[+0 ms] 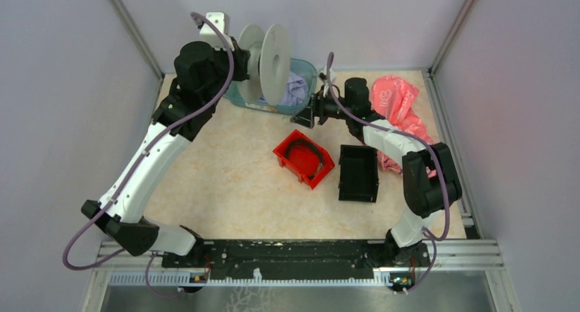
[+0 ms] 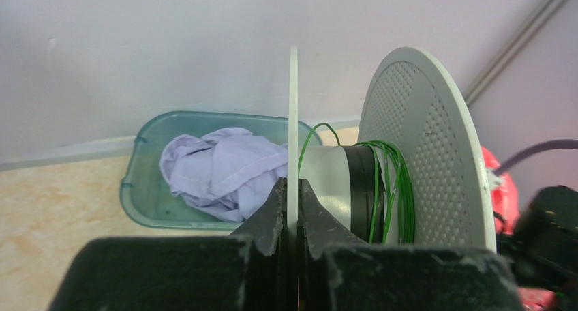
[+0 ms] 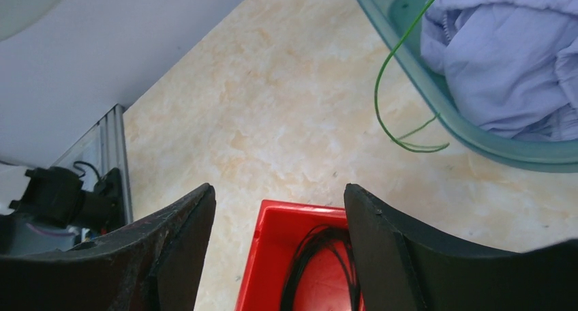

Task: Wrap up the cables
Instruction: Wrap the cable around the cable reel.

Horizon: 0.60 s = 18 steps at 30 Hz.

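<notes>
The left gripper point(image 2: 293, 191) is clamped on one thin rim of the white spool point(image 2: 426, 147), whose core carries turns of green wire point(image 2: 394, 188). The right gripper point(image 3: 278, 195) stands apart above the red bin point(image 3: 269, 256). A loose wire end curls beside the teal tub point(image 3: 436, 110).

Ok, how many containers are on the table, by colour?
Red bin: 1
Black bin: 1
Teal tub: 1
Total: 3
</notes>
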Each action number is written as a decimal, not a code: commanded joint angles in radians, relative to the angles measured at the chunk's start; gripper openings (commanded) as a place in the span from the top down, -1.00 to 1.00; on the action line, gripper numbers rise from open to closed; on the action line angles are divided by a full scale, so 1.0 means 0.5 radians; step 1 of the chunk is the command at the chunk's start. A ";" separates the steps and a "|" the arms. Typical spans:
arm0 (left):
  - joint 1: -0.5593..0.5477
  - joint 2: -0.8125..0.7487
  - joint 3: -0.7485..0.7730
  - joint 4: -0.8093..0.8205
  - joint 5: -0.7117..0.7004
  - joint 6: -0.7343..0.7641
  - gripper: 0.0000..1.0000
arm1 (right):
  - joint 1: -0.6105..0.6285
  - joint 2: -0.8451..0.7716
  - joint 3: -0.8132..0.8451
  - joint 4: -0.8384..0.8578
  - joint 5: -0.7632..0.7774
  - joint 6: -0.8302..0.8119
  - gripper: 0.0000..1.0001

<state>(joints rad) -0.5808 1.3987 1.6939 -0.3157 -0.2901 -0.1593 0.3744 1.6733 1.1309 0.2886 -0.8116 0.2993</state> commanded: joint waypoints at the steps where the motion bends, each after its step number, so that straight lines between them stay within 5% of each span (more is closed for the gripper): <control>1: 0.002 -0.017 0.167 0.003 0.217 -0.190 0.99 | -0.009 -0.023 -0.023 0.291 0.101 -0.114 -0.41; 18: 0.001 0.025 0.174 -0.028 0.535 -0.346 1.00 | -0.126 -0.469 -0.208 -0.035 0.377 -0.867 -0.40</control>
<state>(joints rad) -0.5808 1.4269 1.7592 -0.4046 -0.0669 -0.2970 0.3111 1.5162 1.0206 0.2974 -0.6342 0.0135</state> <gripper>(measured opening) 0.041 0.705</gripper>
